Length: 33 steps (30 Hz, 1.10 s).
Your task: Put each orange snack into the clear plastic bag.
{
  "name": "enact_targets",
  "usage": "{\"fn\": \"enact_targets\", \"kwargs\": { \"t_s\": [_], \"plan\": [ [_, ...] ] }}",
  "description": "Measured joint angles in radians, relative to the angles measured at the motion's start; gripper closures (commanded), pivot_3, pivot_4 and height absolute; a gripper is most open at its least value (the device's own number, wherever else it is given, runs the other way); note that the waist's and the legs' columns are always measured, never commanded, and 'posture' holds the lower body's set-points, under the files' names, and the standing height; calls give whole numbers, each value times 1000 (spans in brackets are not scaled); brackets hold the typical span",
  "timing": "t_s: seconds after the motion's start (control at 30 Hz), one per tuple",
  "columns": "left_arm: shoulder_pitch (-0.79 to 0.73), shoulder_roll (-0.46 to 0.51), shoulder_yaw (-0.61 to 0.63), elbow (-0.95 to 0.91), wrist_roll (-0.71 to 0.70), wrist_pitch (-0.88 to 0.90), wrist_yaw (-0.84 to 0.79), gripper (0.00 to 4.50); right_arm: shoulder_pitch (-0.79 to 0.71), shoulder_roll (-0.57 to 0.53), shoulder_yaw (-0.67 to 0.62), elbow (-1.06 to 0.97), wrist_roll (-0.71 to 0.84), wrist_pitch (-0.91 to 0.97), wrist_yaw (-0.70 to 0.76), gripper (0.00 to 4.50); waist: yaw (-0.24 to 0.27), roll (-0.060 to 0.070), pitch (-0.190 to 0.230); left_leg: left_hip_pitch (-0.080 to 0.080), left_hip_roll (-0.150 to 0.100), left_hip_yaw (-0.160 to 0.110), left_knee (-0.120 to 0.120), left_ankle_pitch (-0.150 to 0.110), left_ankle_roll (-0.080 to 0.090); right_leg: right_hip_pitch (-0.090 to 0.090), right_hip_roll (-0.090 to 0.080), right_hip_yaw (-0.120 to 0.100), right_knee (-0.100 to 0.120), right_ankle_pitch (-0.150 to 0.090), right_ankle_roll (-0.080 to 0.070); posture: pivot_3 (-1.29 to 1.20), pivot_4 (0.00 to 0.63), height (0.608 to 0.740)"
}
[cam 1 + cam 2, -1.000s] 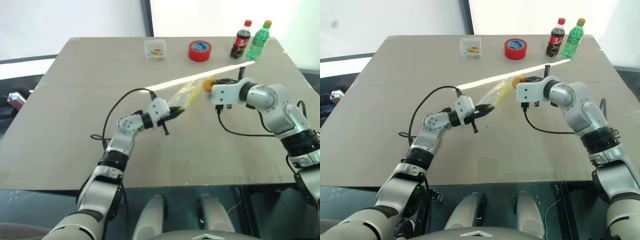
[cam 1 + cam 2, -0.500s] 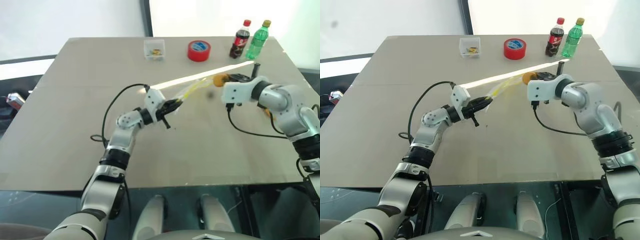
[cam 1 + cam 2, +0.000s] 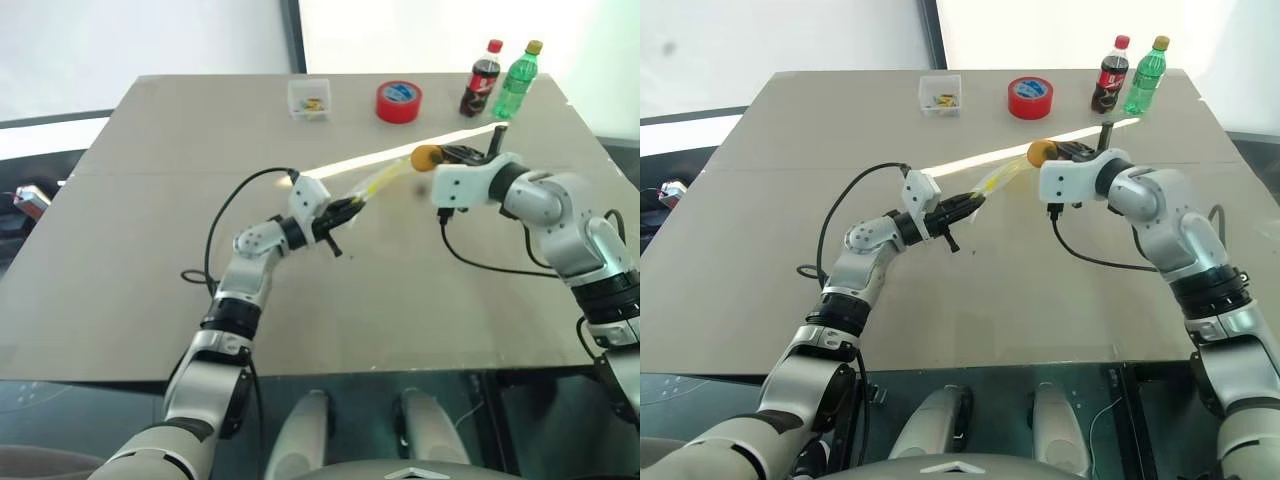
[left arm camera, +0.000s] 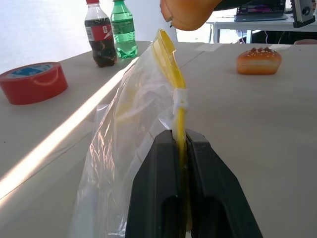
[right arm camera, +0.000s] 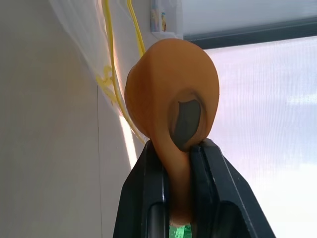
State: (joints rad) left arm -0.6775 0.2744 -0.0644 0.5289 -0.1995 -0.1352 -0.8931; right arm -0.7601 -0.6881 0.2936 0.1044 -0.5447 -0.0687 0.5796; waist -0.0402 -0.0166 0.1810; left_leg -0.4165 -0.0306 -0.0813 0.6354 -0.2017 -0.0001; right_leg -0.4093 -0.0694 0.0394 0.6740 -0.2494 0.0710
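Note:
My left gripper (image 3: 347, 209) is shut on the yellow seal strip of the clear plastic bag (image 3: 378, 184). It holds the bag up off the table, slanting toward the right arm. In the left wrist view the fingers (image 4: 161, 163) pinch the strip and the bag (image 4: 131, 129) hangs open beside them. My right gripper (image 3: 440, 155) is shut on one orange snack (image 3: 425, 157), which hovers just past the bag's upper end. The right wrist view shows that snack (image 5: 158, 94) squeezed between the fingers. A second orange snack (image 4: 259, 60) lies on the table behind.
At the far edge of the table stand a small clear box (image 3: 310, 99), a red tape roll (image 3: 399, 101), a cola bottle (image 3: 483, 78) and a green bottle (image 3: 517, 79). Black cables loop from both wrists over the tabletop (image 3: 150, 260).
The right gripper carried the snack out to the right, then came back a little toward the bag's top. The bag has lifted and drawn straighter in the left gripper.

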Motion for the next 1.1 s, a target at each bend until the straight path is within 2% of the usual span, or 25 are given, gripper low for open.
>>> {"fn": "enact_targets", "kwargs": {
  "t_s": [0.5, 0.77, 1.1],
  "plan": [
    [0, -7, 13, -23, -1, 20, -3, 4500, 0, 53, 12, 102, -15, -23, -13, 4354, 0, 0, 0, 0, 0, 0, 0, 0, 0, 0, 0, 0, 0, 0, 0, 0, 150, 740],
    [15, 51, -81, -29, 99, -111, -81, 4500, -10, 30, 27, 112, -36, -62, 20, 4354, 0, 0, 0, 0, 0, 0, 0, 0, 0, 0, 0, 0, 0, 0, 0, 0, 150, 740],
    [-52, 40, -106, 52, 164, -201, -74, 4500, -12, 2, 106, 115, -78, -168, 99, 4354, -1, 0, 0, 0, 0, 0, 0, 0, 0, 0, 0, 0, 0, 0, 0, 0, 150, 740]
  ]
}}
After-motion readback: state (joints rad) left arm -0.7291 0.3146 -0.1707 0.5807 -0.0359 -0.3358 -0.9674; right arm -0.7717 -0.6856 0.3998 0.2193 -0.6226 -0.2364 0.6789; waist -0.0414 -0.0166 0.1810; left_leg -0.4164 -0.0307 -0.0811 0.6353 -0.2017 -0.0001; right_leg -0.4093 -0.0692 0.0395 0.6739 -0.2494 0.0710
